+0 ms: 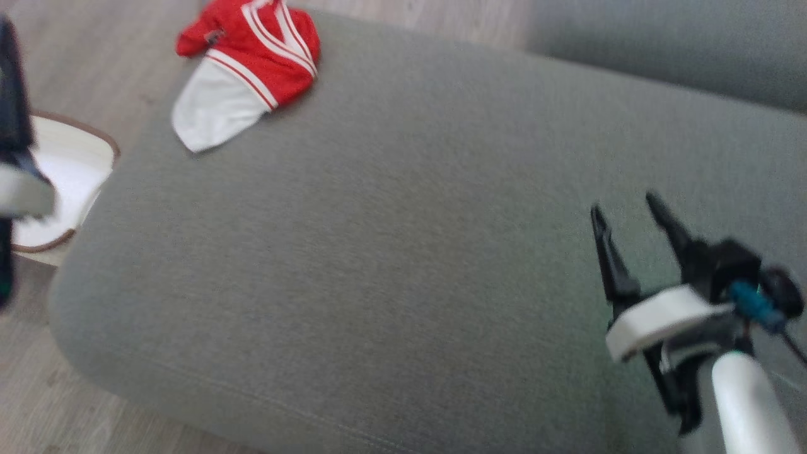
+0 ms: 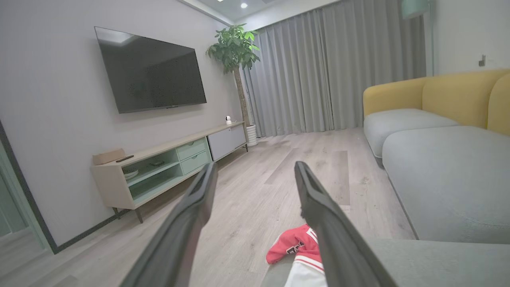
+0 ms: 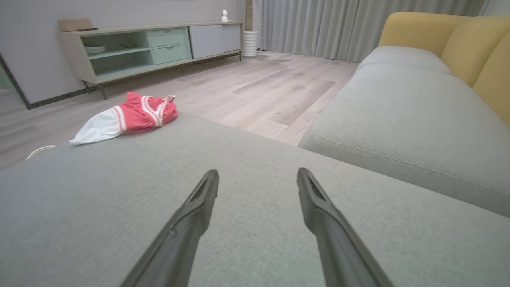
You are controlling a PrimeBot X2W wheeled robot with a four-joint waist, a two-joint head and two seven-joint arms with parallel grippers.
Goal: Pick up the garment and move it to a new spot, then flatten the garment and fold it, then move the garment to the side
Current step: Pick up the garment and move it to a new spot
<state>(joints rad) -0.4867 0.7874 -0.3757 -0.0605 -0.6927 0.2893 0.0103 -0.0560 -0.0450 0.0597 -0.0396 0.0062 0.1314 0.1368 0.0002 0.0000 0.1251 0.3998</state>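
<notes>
The garment (image 1: 246, 69) is a red piece with white stripes and a white part, lying bunched at the far left corner of the grey cushion (image 1: 403, 252). The right wrist view shows the garment (image 3: 127, 119) far off to the left. It lies low beside one finger in the left wrist view, garment (image 2: 295, 249). My right gripper (image 1: 627, 217) hovers open over the cushion's right side, well away from the cloth, and its fingers (image 3: 199, 207) hold nothing. At the left edge, my left gripper (image 2: 255, 171) is open and empty, pointing across the floor.
A white round object with a brown rim (image 1: 63, 183) sits on the floor left of the cushion. A second grey seat (image 3: 406, 115) with yellow backrests lies to the right. A TV cabinet (image 2: 167, 167) stands along the far wall across wooden floor (image 2: 279, 171).
</notes>
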